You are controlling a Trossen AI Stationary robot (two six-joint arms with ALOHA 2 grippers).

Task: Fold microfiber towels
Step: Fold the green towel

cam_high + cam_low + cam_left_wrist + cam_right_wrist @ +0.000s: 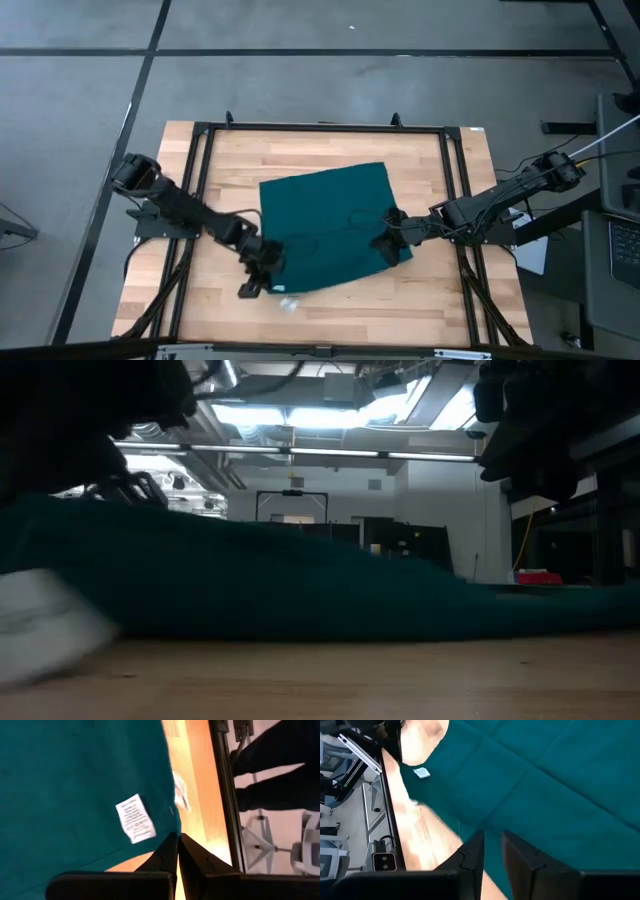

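The dark teal microfiber towel [325, 225] lies spread on the wooden table, its middle flat on the wood. A white label [135, 818] sits close to its near-left corner. At that corner my left gripper [262, 270] is shut, and the cloth there rises off the table [70, 530]. My right gripper [390, 245] is at the near-right corner, its fingers slightly apart above the cloth, holding nothing. My left gripper pinches the towel's near-left corner [171, 831] between its two shut fingers, slanting down from the table's left. The corner is raised off the wood and the rest of the cloth slopes down to the table. My right gripper hovers empty above the towel's near-right edge [492, 827], slanting down from the table's right. The cloth below it lies low on the table.
A small white scrap [287, 301] lies on the wood by the table's near edge, just beyond the left gripper. A black metal frame [450, 180] runs around the tabletop. Bare wood [330, 150] shows on the towel's far side.
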